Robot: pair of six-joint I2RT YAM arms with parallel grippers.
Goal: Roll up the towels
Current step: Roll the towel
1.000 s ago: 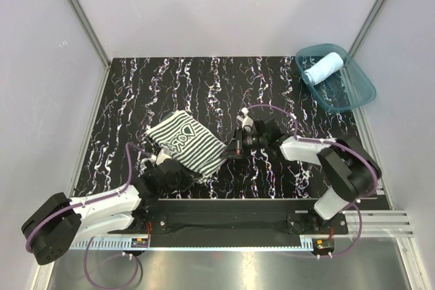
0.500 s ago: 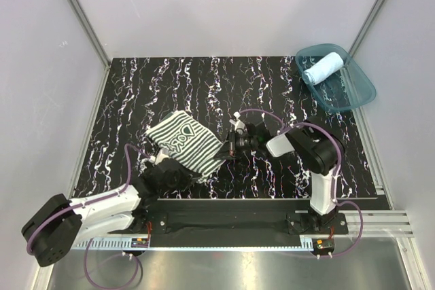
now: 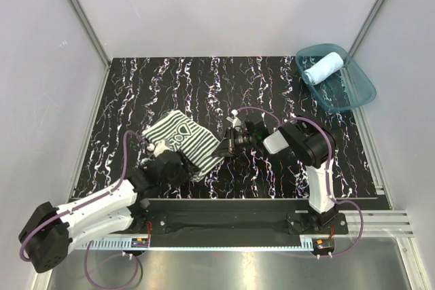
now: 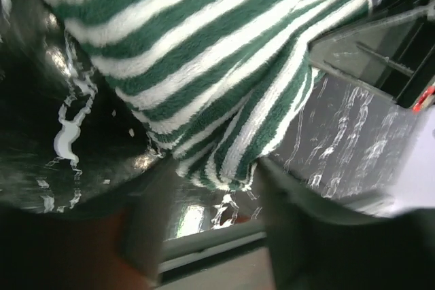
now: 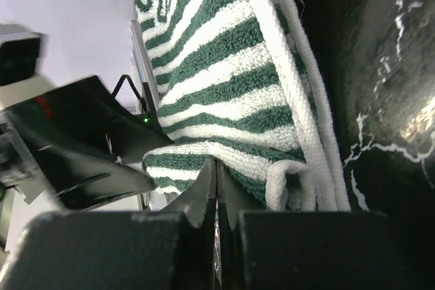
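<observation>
Striped towel [image 3: 182, 140] lies diagonally between the arms: left gripper [image 4: 214, 219] parted astride its near corner; right gripper [image 5: 216, 168] closed at its right edge, perhaps nipping hem.

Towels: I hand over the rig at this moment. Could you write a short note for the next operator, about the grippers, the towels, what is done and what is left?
Left gripper: open, with the near corner of the striped towel between its fingers, not gripped.
Right gripper: shut, tips at the right edge of the striped towel; whether it pinches cloth does not show.
Blue towel: rolled, lying in the tub at the far right.
Done: the blue towel.
Left: the striped towel lies folded on the table, not yet rolled.
</observation>
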